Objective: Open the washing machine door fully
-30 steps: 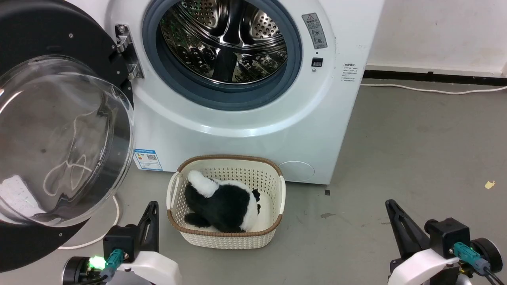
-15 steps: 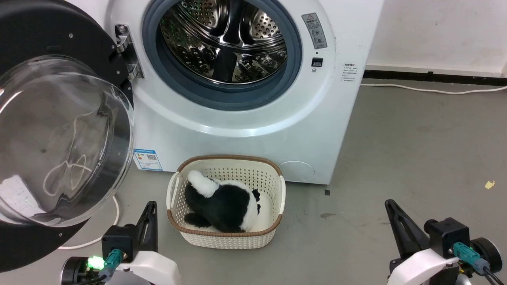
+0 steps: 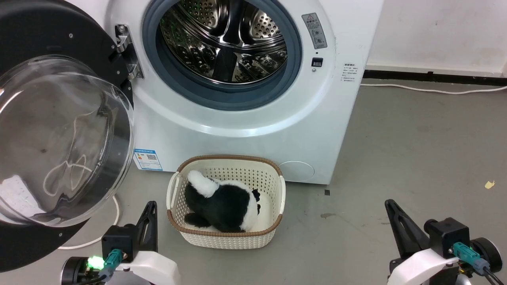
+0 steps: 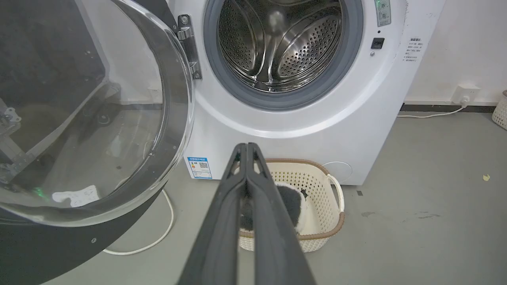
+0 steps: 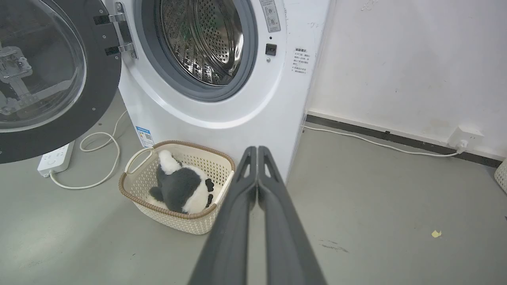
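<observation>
Door (image 3: 59, 130) at the upper and middle left of the head view, standing wide open, well clear of the washer (image 3: 245, 130). Inner face toward the camera, bulging glass window at its centre, glossy black rim around the glass. Fixed at its right edge by a metal hinge (image 3: 127, 51), just left of the round opening. Drum (image 3: 225, 39) fully exposed at top centre, ringed by a grey gasket (image 3: 293, 71). Blue label (image 3: 148, 159) low on the washer's front at the left, round cap (image 3: 296, 171) low at the right.

Just below the washer, at centre frame: cream basket (image 3: 225, 239) on the grey floor (image 3: 416, 158), a black-and-white plush toy (image 3: 222, 206) lying inside. Power strip (image 5: 55, 158) on the floor below the door, at the left of the right wrist view.

Left tool (image 3: 150, 209) at the lower left of the head view, between the door's lower rim and the basket, touching neither. Fingers pressed together, nothing between them (plain in the left wrist view, tips side by side in front of the basket). Right tool (image 3: 392, 208) at the lower right, well apart from washer and basket, over bare floor, fingers likewise pressed together and empty. Small yellow scrap (image 3: 490, 184) on the floor at the far right, white wall (image 3: 435, 31) at the upper right.
</observation>
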### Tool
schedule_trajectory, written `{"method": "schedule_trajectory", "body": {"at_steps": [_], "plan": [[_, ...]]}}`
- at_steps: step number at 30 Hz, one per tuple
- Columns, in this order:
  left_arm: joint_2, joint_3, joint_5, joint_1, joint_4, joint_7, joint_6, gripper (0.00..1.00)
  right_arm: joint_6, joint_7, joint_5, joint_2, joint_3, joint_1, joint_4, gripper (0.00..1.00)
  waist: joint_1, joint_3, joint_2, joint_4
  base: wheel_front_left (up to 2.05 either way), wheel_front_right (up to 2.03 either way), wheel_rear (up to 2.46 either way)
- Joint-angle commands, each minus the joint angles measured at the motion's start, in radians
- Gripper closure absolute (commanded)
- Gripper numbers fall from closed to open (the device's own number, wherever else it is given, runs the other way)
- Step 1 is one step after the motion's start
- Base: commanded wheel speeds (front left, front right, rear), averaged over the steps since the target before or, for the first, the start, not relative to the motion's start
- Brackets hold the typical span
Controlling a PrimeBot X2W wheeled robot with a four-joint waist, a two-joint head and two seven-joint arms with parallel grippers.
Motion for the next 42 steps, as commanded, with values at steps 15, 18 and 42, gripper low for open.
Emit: {"method": "schedule_trajectory", "body": {"at_steps": [15,18,42], "plan": [[0.000,0.000,0.009,-0.015,-0.004,0.000,-0.005,1.00,0.001,0.000,-0.008,0.005,-0.001,-0.012,-0.004,1.00,0.0000,0.000,0.0000,0.000,0.00,0.00,0.00],[0.000,0.000,0.009,-0.015,-0.004,0.000,-0.005,1.00,0.001,0.000,-0.008,0.005,-0.001,-0.012,-0.004,1.00,0.0000,0.000,0.0000,0.000,0.00,0.00,0.00],[0.000,0.000,0.009,-0.015,-0.004,0.000,-0.005,1.00,0.001,0.000,-0.008,0.005,-0.001,-0.012,-0.004,1.00,0.0000,0.000,0.0000,0.000,0.00,0.00,0.00]]}}
